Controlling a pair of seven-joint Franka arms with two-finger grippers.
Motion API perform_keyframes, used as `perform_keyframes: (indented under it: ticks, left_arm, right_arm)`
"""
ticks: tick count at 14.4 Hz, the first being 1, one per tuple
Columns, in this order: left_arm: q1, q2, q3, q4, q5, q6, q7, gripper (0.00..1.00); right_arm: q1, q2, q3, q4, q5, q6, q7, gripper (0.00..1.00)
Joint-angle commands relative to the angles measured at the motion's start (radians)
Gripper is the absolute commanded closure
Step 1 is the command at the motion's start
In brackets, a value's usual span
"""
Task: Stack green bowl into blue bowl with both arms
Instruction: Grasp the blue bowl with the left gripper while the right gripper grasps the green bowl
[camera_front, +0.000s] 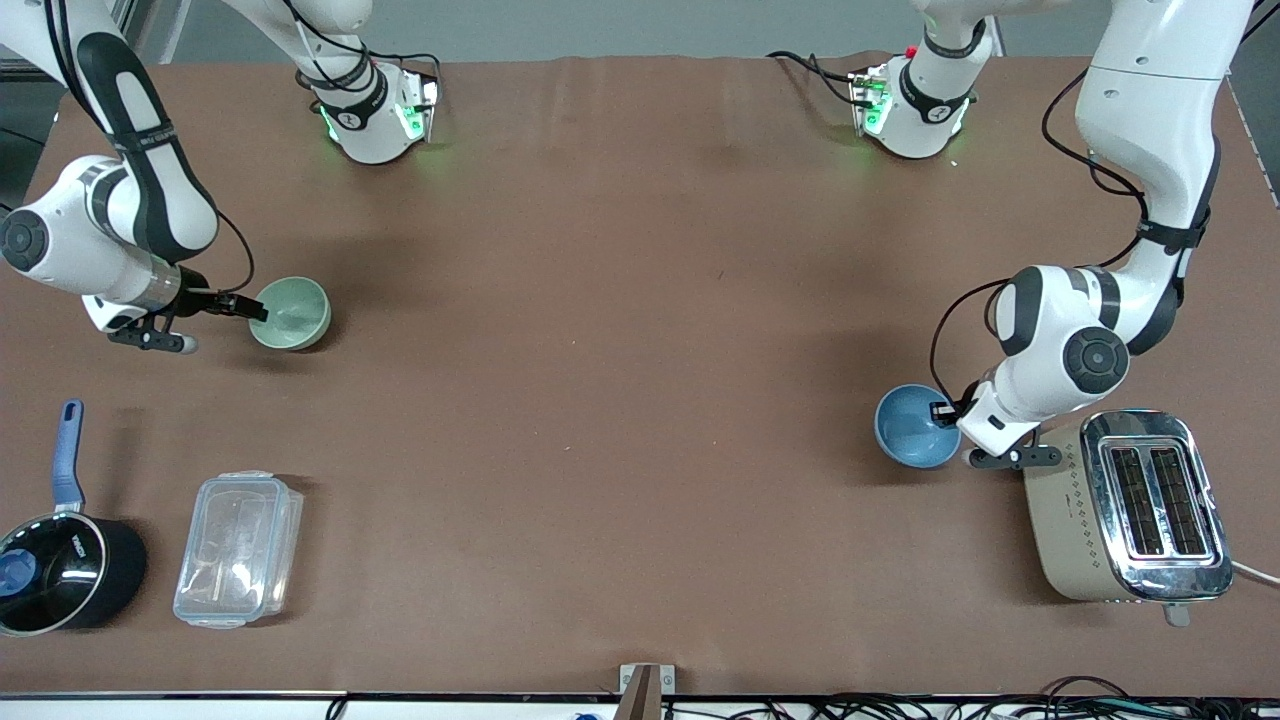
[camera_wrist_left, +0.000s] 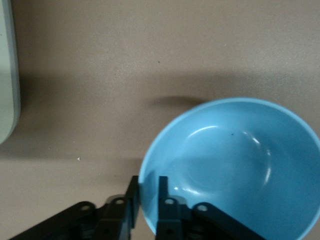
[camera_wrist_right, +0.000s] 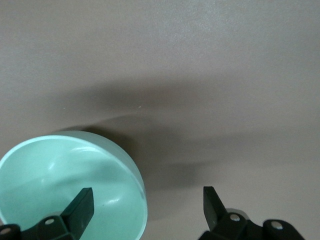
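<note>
On blue bowl (camera_wrist_left: 235, 165) rim, left gripper (camera_wrist_left: 148, 192) clamped.

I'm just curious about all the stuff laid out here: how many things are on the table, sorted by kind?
Bowls: 2, the green bowl and the blue bowl
Saucepans: 1
Clear plastic containers: 1
Toasters: 1
Total: 5
</note>
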Motion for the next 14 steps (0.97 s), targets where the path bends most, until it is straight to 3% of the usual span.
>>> perform_keyframes:
  ticks: [1, 4, 9, 11, 14]
  left_arm:
    - [0.006, -0.005, -0.009, 0.010, 0.021, -0.003, -0.014, 1.00]
    - [-0.001, -0.054, -0.036, 0.020, 0.012, -0.019, -0.009, 1.00]
    - [-0.013, -0.065, -0.242, 0.135, 0.000, -0.155, -0.233, 1.00]
    - [-0.076, -0.025, -0.289, 0.183, 0.004, -0.160, -0.375, 1.00]
    - [-0.248, 0.046, -0.293, 0.266, 0.010, -0.158, -0.533, 1.00]
  right_arm:
    - [-0.022, -0.007, 0.017, -0.043, 0.003, 0.041, -0.008, 0.04]
    - [-0.016, -0.007, 0.017, -0.043, 0.003, 0.026, -0.007, 0.04]
    - [0.011, -0.007, 0.017, -0.046, 0.004, 0.003, 0.003, 0.15]
    - [0.011, -0.006, 0.017, -0.048, 0.004, 0.003, 0.003, 0.17]
    - [0.008, 0.004, 0.017, -0.048, 0.004, -0.002, 0.003, 0.25]
